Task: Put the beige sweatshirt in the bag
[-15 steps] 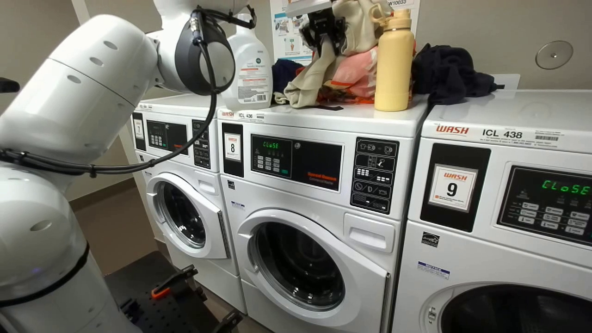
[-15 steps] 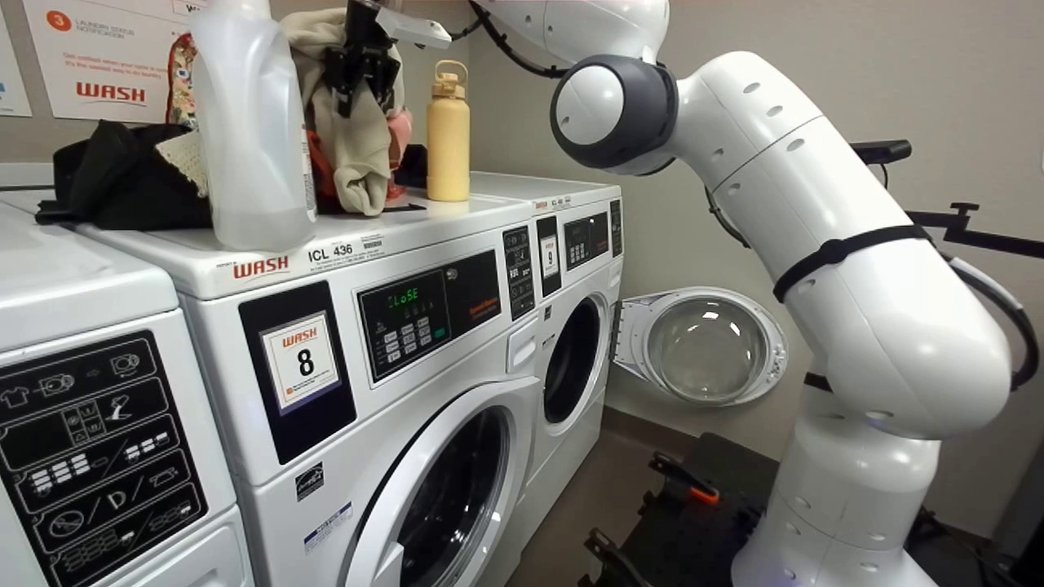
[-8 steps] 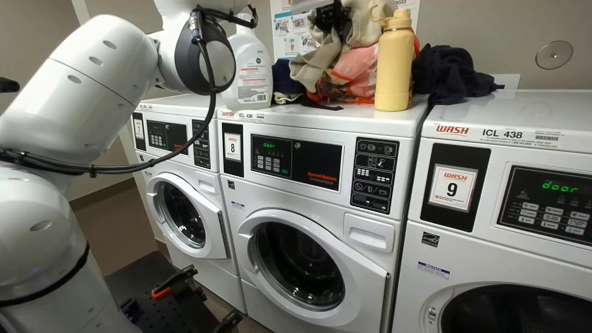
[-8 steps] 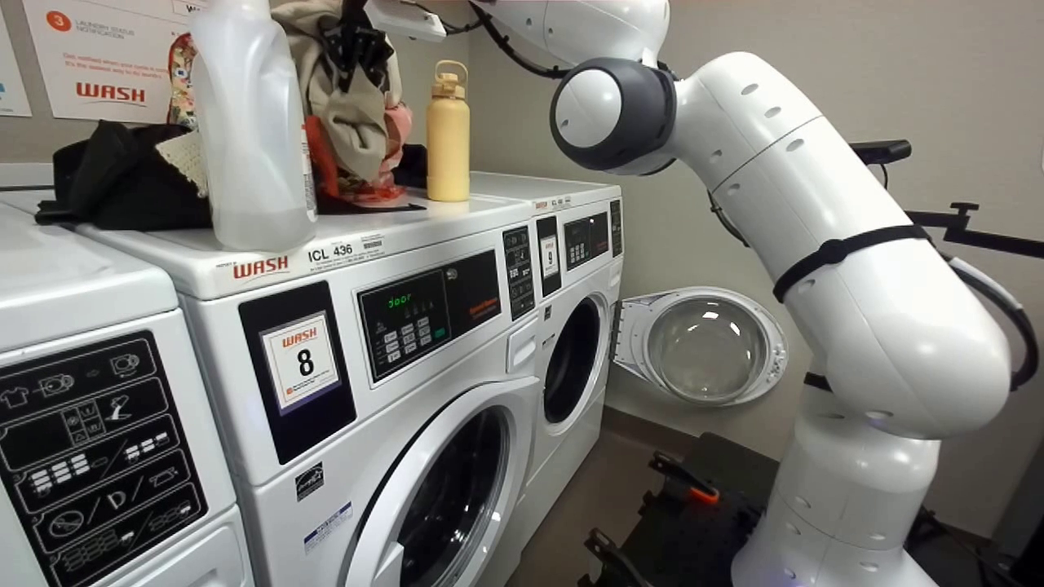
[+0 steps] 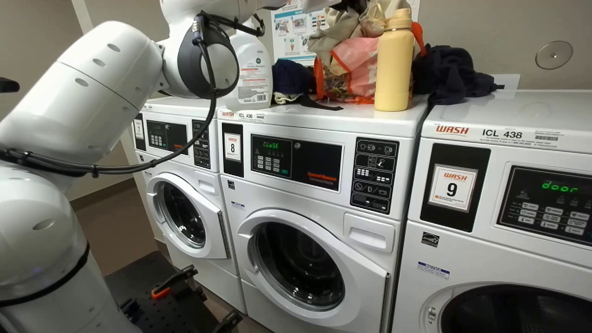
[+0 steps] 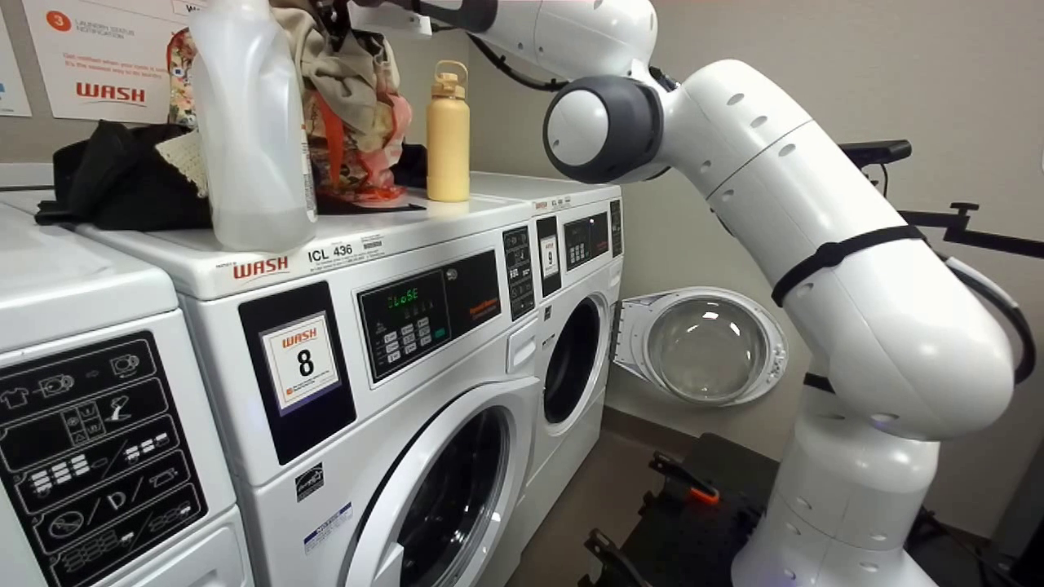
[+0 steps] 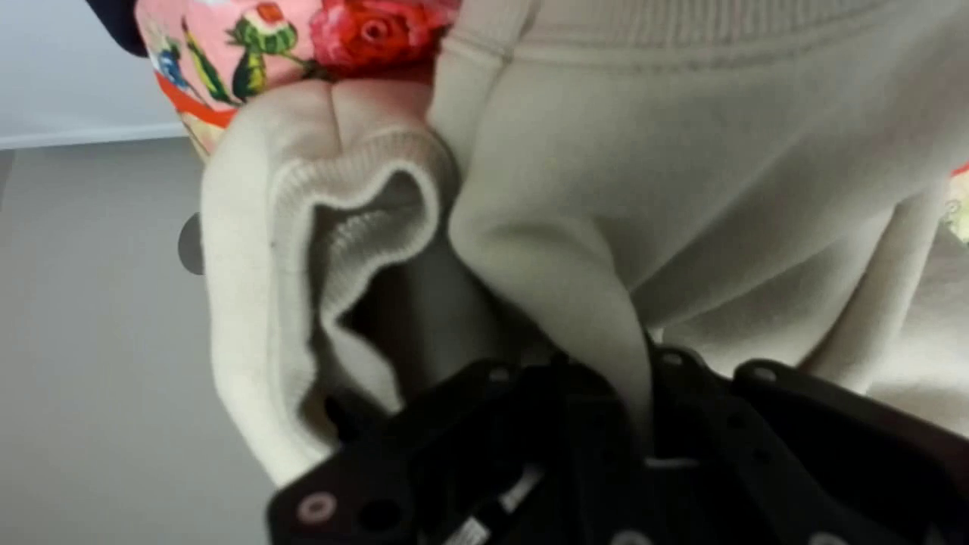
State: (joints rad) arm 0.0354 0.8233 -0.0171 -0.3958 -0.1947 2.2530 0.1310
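Observation:
The beige sweatshirt (image 5: 340,30) is bunched at the top of the floral bag (image 5: 356,69) and spills over its rim in both exterior views. The bag has pink fabric and orange-red trim, and stands on the middle washer. In the wrist view the sweatshirt (image 7: 681,166) fills most of the picture, a ribbed cuff at its left, with the bag's flowered cloth (image 7: 288,38) behind. My gripper (image 7: 617,378) is shut on a fold of the sweatshirt. From outside, the gripper (image 6: 338,20) is above the bag, partly cut off by the top edge. The bag's inside is hidden.
A detergent bottle (image 5: 254,69) and a yellow drink bottle (image 5: 395,64) flank the bag on the washer top (image 5: 323,115). Dark clothes (image 5: 455,71) lie to one side, a black cloth (image 6: 134,175) to the other. One washer door (image 6: 705,346) hangs wide.
My gripper has closed on the sweatshirt and risen above the bag. The sleeve that hung down the bag's front has lifted with it, baring more of the bag's flowered side.

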